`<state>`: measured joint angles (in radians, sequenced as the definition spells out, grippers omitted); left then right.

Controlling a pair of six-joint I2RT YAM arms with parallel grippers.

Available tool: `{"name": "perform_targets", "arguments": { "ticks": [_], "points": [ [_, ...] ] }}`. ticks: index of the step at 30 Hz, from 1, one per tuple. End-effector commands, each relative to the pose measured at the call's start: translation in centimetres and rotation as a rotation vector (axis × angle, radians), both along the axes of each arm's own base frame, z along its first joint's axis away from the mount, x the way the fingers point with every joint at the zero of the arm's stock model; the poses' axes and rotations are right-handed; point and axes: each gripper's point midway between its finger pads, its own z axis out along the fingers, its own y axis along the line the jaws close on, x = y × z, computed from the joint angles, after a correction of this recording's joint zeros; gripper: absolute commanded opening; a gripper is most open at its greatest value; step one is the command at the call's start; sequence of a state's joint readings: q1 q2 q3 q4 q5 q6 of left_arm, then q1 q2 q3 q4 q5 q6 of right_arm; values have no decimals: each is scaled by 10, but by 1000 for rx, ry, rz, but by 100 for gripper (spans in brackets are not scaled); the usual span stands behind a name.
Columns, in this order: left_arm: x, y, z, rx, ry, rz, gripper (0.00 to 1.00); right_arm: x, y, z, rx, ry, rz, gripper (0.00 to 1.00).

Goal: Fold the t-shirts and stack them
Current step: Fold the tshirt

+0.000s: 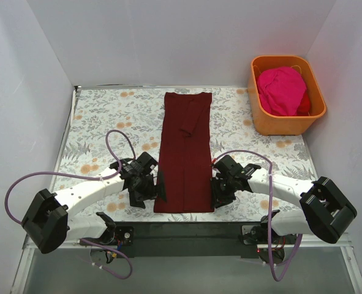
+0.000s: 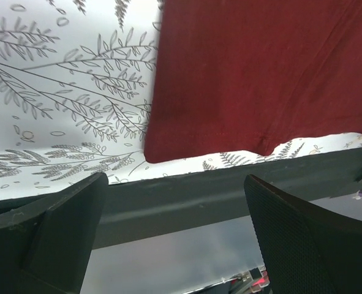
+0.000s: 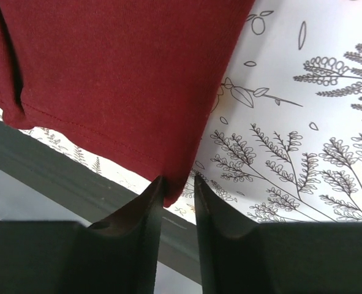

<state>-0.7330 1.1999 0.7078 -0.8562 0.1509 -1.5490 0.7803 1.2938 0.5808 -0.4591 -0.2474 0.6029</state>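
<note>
The dark maroon t-shirt lies flat in the middle of the table, folded into a long narrow strip with a sleeve laid over its far part. My left gripper sits by its near left corner, jaws wide open and empty, over the table's front edge. My right gripper is at the near right corner. Its jaws stand a narrow gap apart, with the corner's tip lying flat between the fingertips. The magenta-pink t-shirt lies bunched in the orange tub.
The tub stands at the far right corner of the table. White walls close in the back and both sides. The table's dark front rail runs just below both grippers. The patterned tablecloth lies on either side of the shirt.
</note>
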Motion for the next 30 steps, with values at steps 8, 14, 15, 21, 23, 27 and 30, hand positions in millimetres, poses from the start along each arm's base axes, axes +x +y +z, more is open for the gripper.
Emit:
{"name": "perform_targets", "arguments": {
  "ticks": [8, 14, 15, 21, 23, 27, 30],
  "points": [
    [-11, -11, -4, -6, 52, -8, 81, -8, -11, -9, -36, 4, 2, 1],
    [-15, -16, -10, 15, 83, -35, 60, -5, -11, -7, -32, -13, 8, 1],
    [-15, -16, -12, 26, 87, -43, 56, -5, -11, -7, -32, -15, 6, 1],
    [-12, -4, -17, 122, 73, -30, 44, -4, -10, -6, -27, -26, 11, 1],
    [-10, -2, -17, 137, 69, -24, 43, -4, -11, -7, -27, -26, 11, 1],
    [-5, -3, -20, 151, 55, -14, 42, -3, -10, -7, -27, -28, 15, 1],
    [-1, -7, -23, 148, 51, -8, 41, -4, -10, -9, -25, -26, 16, 1]
  ]
}}
